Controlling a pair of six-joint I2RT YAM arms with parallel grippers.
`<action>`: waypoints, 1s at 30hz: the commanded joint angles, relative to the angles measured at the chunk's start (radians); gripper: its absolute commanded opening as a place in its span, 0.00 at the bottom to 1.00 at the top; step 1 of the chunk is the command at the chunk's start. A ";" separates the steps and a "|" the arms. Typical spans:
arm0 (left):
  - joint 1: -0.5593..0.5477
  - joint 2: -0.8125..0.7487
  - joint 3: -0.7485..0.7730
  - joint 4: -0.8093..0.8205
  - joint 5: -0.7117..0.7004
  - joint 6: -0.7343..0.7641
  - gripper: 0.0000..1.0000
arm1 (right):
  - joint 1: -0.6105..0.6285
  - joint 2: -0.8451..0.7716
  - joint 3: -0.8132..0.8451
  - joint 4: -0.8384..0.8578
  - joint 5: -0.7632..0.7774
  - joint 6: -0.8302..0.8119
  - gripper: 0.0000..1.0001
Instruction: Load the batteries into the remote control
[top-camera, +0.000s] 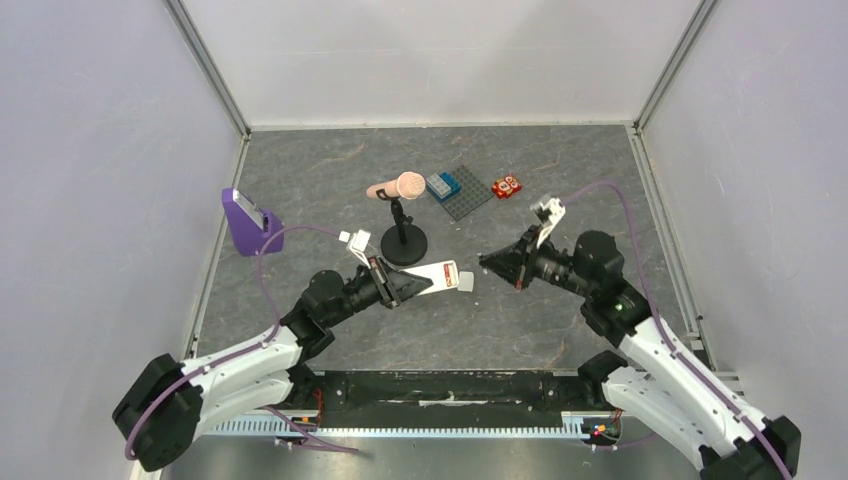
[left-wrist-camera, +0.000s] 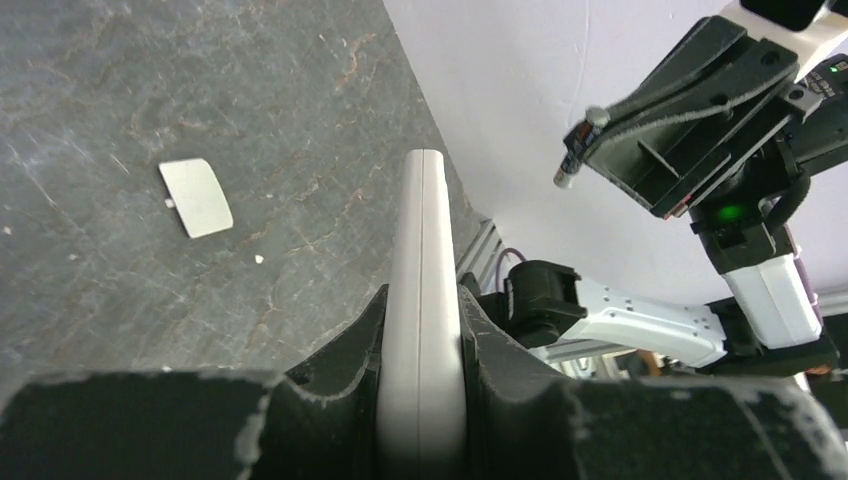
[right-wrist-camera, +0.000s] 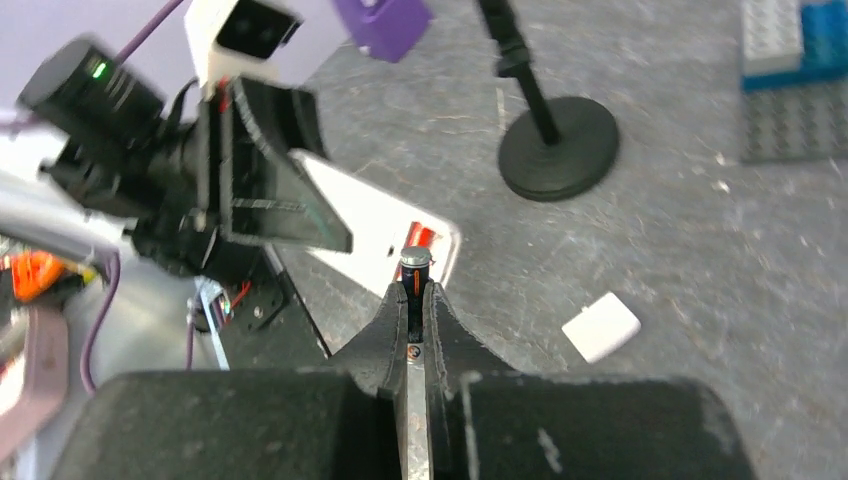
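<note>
Mid-frame, L tool (top-camera: 402, 287) clamped the remote control (top-camera: 440, 277), R tool (right-wrist-camera: 413, 300) pinched black battery (right-wrist-camera: 414, 262) near its bay; red-orange battery (right-wrist-camera: 425, 238) looked seated, so approx half done: 2nd cell + cover (top-camera: 467, 284) pending.

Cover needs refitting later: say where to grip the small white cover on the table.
Take the small white flat plastic cover across its two longer edges, from straight above: it lies flat on the grey stone-look table, with only thin edges exposed.
</note>
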 joint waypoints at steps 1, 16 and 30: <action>0.003 0.087 0.034 0.119 0.030 -0.211 0.02 | 0.001 0.099 0.125 -0.241 0.228 0.182 0.01; 0.002 0.235 0.030 0.180 0.043 -0.362 0.02 | 0.165 0.289 0.224 -0.389 0.358 0.276 0.05; 0.003 0.247 0.043 0.162 0.052 -0.320 0.02 | 0.220 0.395 0.276 -0.343 0.368 0.286 0.06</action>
